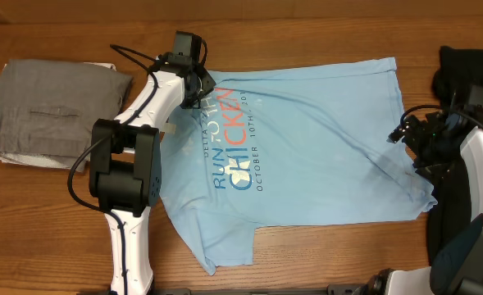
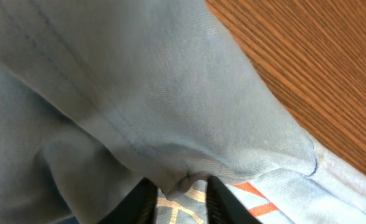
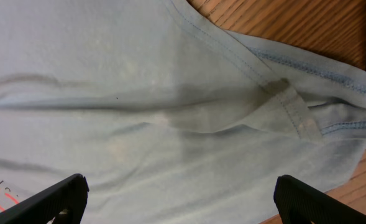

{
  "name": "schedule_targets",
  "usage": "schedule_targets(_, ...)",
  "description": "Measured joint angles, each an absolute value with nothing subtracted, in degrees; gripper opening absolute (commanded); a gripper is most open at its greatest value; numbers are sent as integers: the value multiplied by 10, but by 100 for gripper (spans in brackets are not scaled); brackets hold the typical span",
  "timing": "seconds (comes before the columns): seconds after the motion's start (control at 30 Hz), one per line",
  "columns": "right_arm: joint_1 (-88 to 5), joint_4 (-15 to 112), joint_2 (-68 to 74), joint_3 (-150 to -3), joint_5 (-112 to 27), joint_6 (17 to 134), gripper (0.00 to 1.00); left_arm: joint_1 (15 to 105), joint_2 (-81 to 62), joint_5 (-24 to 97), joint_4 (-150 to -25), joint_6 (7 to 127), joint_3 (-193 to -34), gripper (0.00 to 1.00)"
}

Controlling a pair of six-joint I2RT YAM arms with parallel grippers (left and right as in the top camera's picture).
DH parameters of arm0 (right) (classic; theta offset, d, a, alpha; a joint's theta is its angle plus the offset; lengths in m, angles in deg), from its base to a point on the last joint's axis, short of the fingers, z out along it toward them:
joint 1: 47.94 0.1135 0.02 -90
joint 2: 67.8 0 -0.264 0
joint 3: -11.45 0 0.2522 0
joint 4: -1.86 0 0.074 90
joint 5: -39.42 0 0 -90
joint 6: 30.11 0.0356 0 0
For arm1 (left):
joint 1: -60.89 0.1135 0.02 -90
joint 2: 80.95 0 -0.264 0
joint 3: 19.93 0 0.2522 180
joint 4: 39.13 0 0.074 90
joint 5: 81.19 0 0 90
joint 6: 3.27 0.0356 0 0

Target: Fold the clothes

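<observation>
Two grippers differ: left gripper (image 2: 181, 198), narrower, is closing on a T-shirt (image 1: 323, 139) fold at 10 o'clock; right gripper (image 3: 181, 194), wide, should grab the 3 o'clock hem before lifting evenly.

T-shirt (image 1: 323, 139) matt knit cloth; table (image 1: 44, 246) grained wood, slight sheen.

The light blue T-shirt (image 1: 323, 139) lies spread almost flat on the table, print side up. Its blue-and-red lettering (image 1: 229, 143) is turned sideways near the 9 o'clock side, and one short sleeve points to 6 o'clock. Long soft wrinkles cross it, and at its 10 o'clock edge a small fold lies between the still-open fingers of my left pincer (image 2: 181, 200).
</observation>
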State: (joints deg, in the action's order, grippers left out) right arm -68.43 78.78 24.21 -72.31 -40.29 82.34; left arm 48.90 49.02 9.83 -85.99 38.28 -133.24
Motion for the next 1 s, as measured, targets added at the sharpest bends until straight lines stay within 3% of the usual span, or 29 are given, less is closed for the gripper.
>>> schedule_targets(0.13, -684, 788, 242, -723, -403, 823, 100, 489, 490, 98, -861, 363, -1332, 4)
schedule_targets(1.0, -684, 787, 242, -723, -403, 823, 100, 489, 490, 90, -717, 435, -1392, 4)
